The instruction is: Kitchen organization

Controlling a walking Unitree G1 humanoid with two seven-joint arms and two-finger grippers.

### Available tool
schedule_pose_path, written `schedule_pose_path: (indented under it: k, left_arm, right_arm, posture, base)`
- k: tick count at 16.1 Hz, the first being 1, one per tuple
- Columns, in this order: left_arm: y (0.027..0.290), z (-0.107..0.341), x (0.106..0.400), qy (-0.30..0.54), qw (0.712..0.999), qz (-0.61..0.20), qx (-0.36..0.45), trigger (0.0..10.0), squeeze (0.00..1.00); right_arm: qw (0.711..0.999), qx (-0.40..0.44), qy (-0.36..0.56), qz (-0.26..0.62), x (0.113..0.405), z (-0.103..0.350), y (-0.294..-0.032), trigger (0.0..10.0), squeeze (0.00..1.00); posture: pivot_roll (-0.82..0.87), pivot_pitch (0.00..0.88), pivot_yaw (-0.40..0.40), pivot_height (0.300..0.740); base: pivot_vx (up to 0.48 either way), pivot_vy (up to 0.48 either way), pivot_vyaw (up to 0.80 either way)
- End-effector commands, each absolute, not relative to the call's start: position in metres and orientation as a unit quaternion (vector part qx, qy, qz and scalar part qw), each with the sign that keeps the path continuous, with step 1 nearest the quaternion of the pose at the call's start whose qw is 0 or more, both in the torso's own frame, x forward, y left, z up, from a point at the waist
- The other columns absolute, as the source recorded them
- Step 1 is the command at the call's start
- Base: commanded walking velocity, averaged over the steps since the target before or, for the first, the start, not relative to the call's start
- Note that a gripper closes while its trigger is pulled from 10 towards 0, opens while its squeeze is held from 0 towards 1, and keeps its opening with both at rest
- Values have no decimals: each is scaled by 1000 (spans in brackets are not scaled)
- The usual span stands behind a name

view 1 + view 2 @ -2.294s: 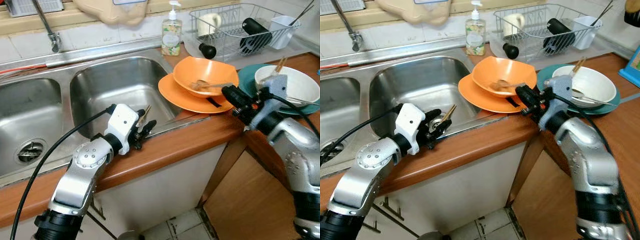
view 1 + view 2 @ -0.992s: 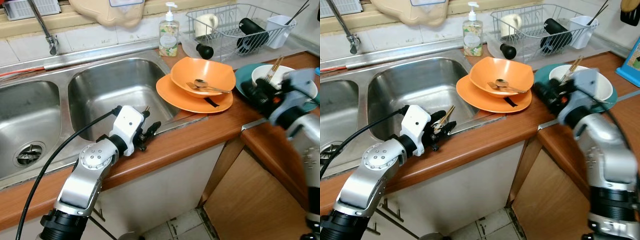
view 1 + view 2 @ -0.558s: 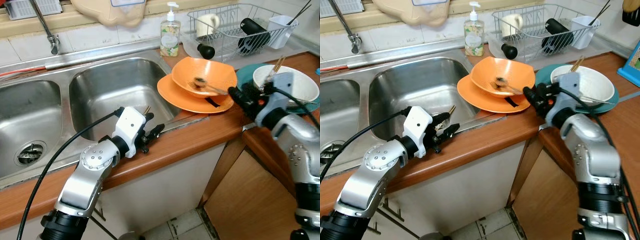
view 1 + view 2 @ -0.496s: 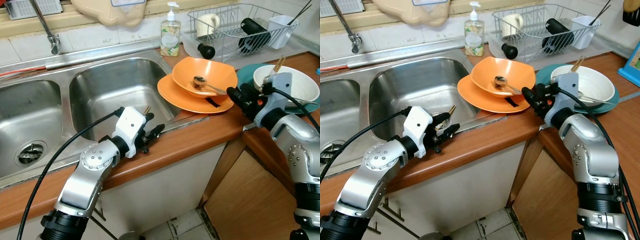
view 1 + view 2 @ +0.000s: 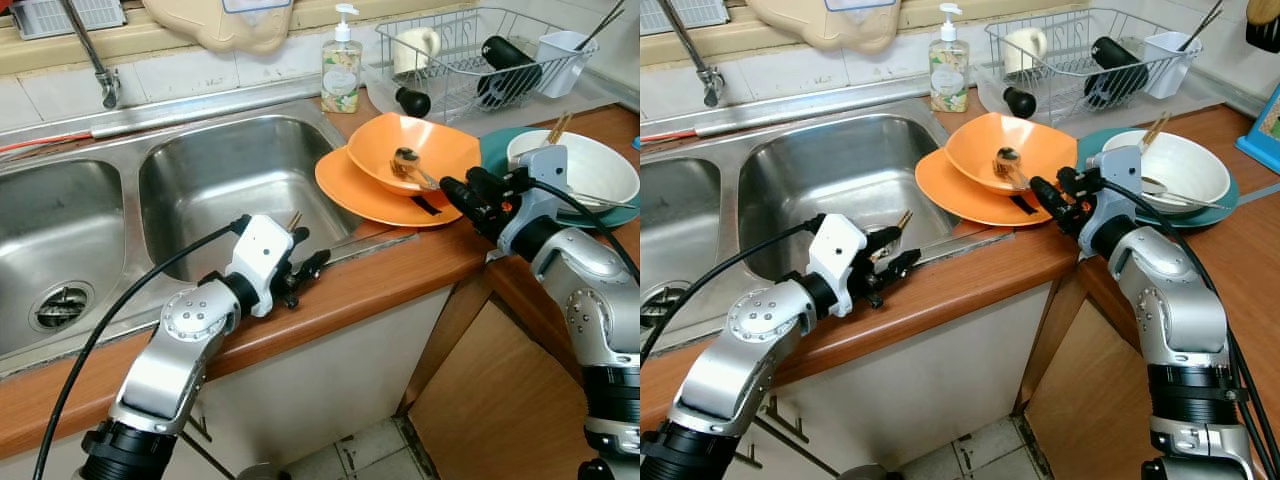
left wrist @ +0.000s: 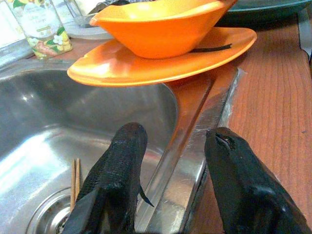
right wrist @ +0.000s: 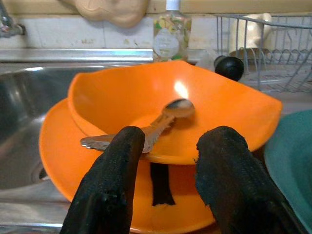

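An orange bowl sits on an orange plate at the counter's edge, right of the sink. A metal spoon lies inside the bowl. My right gripper is open at the bowl's near right rim, level with the spoon, its fingers empty. My left gripper is open over the front right corner of the right sink basin, holding nothing. Wooden chopsticks lie in that basin near the drain.
A white bowl with chopsticks rests on a teal plate behind my right arm. Further back are a dish rack and a soap bottle. The faucet stands at the back left. A wooden counter runs along the front.
My right gripper has moved slightly at the orange bowl's rim. The spoon has shifted inside the bowl. My left gripper has barely moved.
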State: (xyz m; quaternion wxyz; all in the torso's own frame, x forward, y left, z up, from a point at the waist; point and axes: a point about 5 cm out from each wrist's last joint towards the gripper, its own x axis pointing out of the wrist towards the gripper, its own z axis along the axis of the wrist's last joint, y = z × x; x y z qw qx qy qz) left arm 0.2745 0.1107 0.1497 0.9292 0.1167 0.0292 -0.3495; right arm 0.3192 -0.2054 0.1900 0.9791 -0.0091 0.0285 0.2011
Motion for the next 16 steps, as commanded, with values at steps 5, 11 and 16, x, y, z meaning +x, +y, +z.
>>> schedule_pose_path:
  k: [5,11,16]
  left_arm:
    - [113,153,276,23,929,-344,133,10000,0]
    - [114,153,276,24,930,-341,136,10000,0]
    - [114,154,278,23,929,-341,138,10000,0]
  right_arm:
    - [987,-11,26,160,330,192,-212,7843,0]
    - [987,-15,-8,160,325,212,-224,10000,0]
    - [978,-21,-20,206,317,215,-206,10000,0]
  posture:
    - [-23,0,62,740]
    - [-28,0,67,740]
    - [-27,0,71,740]
  base:
    - [0,0,0]
    - [0,0,0]
    - [0,0,0]
